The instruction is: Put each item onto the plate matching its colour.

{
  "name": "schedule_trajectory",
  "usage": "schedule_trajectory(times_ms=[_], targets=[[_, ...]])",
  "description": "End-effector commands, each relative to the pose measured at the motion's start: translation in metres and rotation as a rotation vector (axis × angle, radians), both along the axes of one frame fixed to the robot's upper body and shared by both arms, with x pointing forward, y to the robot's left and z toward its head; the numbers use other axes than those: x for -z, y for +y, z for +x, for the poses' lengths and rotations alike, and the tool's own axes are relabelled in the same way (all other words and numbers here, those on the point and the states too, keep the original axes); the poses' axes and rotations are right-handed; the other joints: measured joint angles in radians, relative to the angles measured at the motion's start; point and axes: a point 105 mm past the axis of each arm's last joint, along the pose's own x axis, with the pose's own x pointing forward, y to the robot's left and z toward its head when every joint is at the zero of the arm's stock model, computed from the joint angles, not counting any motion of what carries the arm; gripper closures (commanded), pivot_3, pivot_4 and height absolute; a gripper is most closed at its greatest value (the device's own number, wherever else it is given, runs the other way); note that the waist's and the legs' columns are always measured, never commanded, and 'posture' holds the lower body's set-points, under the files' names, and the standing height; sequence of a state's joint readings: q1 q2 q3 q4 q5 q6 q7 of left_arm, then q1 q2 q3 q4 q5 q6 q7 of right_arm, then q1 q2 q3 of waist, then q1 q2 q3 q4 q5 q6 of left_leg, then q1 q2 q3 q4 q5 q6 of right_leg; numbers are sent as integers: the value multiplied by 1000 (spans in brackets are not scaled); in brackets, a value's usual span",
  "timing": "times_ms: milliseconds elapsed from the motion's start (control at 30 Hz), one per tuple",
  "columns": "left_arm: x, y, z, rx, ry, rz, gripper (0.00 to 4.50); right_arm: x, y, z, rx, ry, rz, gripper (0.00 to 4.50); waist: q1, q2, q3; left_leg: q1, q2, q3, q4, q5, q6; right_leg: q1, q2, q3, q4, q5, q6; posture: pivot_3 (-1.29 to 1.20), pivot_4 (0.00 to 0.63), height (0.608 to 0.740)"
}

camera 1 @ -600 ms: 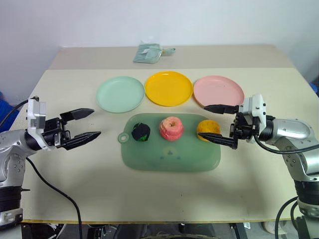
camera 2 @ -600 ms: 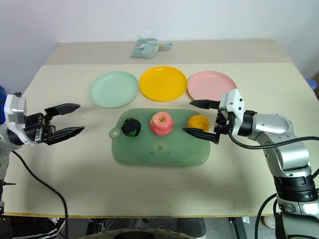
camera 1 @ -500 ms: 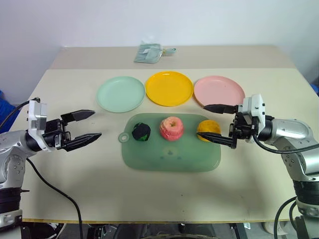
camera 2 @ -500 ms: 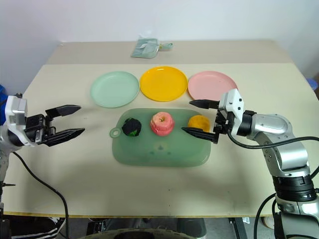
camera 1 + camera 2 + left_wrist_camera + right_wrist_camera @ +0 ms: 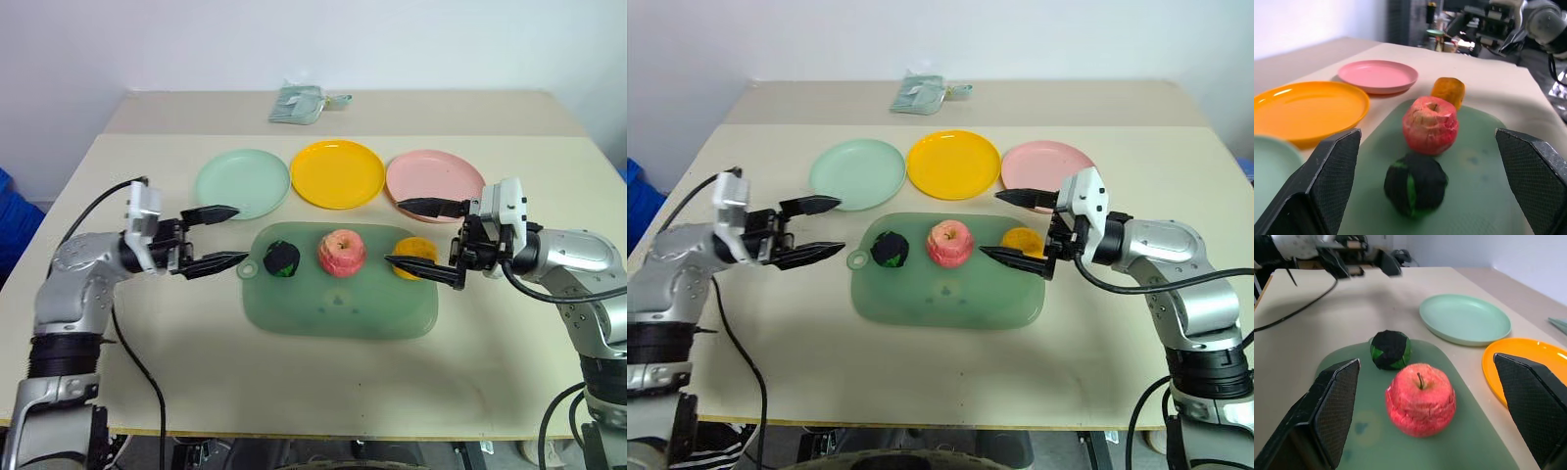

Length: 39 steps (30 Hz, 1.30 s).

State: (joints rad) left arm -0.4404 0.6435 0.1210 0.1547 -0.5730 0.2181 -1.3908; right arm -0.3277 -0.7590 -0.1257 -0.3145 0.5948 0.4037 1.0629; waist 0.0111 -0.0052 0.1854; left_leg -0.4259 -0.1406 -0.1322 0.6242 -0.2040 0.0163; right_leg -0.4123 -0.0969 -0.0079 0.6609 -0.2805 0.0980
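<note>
On the green cutting board (image 5: 338, 304) three items lie in a row: a dark green-black ball (image 5: 281, 258), a pink-red apple (image 5: 340, 253) and an orange lump (image 5: 412, 257). Behind the board stand the mint green plate (image 5: 242, 183), the yellow plate (image 5: 337, 173) and the pink plate (image 5: 435, 179), all bare. My left gripper (image 5: 243, 233) is open and level, just left of the board and pointing at the ball (image 5: 1415, 183). My right gripper (image 5: 392, 232) is open at the board's right end. Its fingers are above the orange lump and point towards the apple (image 5: 1420, 399).
A small greenish dustpan (image 5: 306, 102) lies at the table's far edge, behind the plates. Bare tabletop runs along the front of the board and out to both sides. A black cable hangs from my left arm over the table's front edge.
My left arm has swung in from the table's left side, and its gripper now sits beside the board's left end. The right gripper has barely moved.
</note>
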Motion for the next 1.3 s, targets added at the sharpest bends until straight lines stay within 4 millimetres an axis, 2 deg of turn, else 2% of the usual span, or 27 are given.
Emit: schedule_trajectory(times_ms=[33, 200, 333, 433, 733, 900, 1233, 1300], targets=[[8, -13, 9, 16, -16, 62, 0, -12, 16, -5, -47, -53, 22, 38, -1, 0, 0, 0, 0, 0, 0, 0, 0, 0, 0, 0, 0, 0, 0, 0, 150, 740], [19, -29, 18, 23, -65, 124, 0, -8, 22, -4, -62, -53, 15, 38, 0, 0, 0, 0, 0, 0, 0, 0, 0, 0, 0, 0, 0, 0, 0, 0, 150, 740], [32, -32, 27, 7, -100, 196, 0, -8, 23, -6, -57, -52, 23, 38, 0, 0, 0, 0, 0, 0, 1, 0, 0, 0, 0, 0, 0, 0, 0, 0, 150, 740], [33, -38, 32, 11, -99, 172, 0, -6, 21, -7, -47, -50, 22, 38, 2, 0, 0, 0, 0, 0, 1, 0, 0, 0, 0, 0, 0, 0, 0, 0, 150, 740], [52, -55, 32, 64, -80, 223, 0, -9, 20, -4, -30, -64, 24, 38, -1, 0, 0, 0, 0, 0, 2, 0, 0, 0, 0, 0, 1, 0, 1, 0, 150, 740], [60, -56, 31, 69, -72, 246, 0, -8, 19, -4, -20, -65, 20, 38, 0, 0, 0, 0, 0, 0, 3, 0, 0, 0, 0, 0, 1, 0, 1, 0, 150, 740], [58, -55, 28, 71, -66, 228, 0, -8, 16, 1, -4, -72, 14, 38, 0, 0, 0, 0, 0, 0, 3, 0, 0, 1, 0, 0, 1, 0, 1, 0, 150, 740], [58, -56, 28, 67, -82, 221, 532, -8, 17, 2, -7, -74, 12, 0, 0, 0, 0, 0, 0, 0, 3, 0, 0, 1, 0, 0, 1, 0, 1, 0, 150, 740]])
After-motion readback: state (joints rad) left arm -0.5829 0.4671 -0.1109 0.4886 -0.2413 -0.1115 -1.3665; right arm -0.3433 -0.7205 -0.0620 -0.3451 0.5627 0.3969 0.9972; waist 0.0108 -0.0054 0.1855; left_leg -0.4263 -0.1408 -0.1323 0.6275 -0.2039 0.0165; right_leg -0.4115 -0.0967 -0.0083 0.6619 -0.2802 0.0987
